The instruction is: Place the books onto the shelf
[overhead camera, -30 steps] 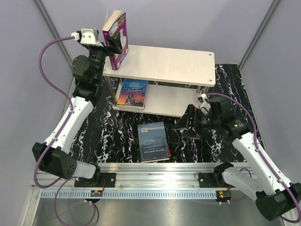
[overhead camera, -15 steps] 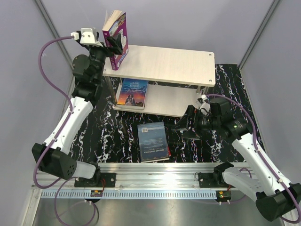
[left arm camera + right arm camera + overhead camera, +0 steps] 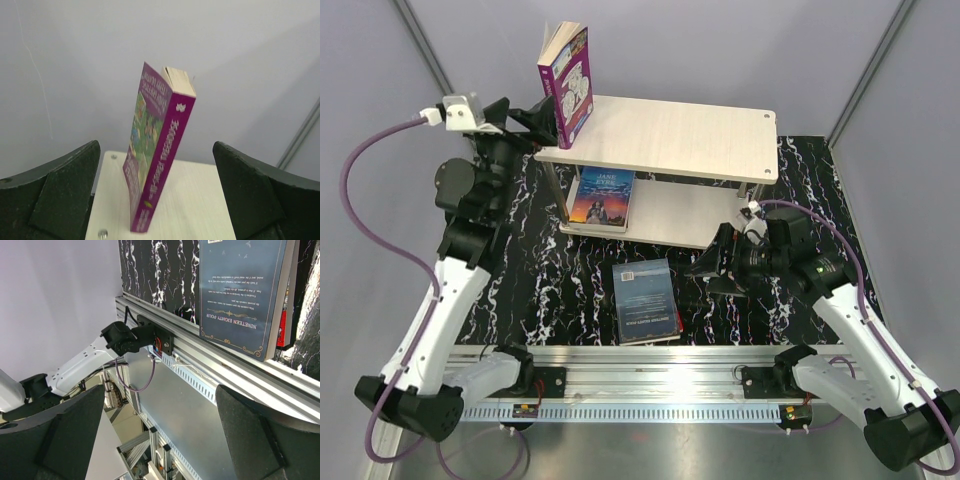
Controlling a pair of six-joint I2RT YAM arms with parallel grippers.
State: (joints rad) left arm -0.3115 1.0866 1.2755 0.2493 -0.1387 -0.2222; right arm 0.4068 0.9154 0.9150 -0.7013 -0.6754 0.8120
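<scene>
Top external view: lets go of purple book [image 3: 566,85], backs open left gripper [image 3: 536,118] away, leaves it standing alone on top left corner of shelf [image 3: 670,140], so one more done; keeps right gripper [image 3: 713,266] open near dark teal book [image 3: 646,298].

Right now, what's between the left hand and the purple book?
Nothing: the left wrist view shows bare gaps between the open left hand and the purple book on the shelf.

Plain pale grey walls [image 3: 720,50] around a black, white-veined tabletop [image 3: 570,290], aluminium rail [image 3: 650,358] along its near edge.
</scene>
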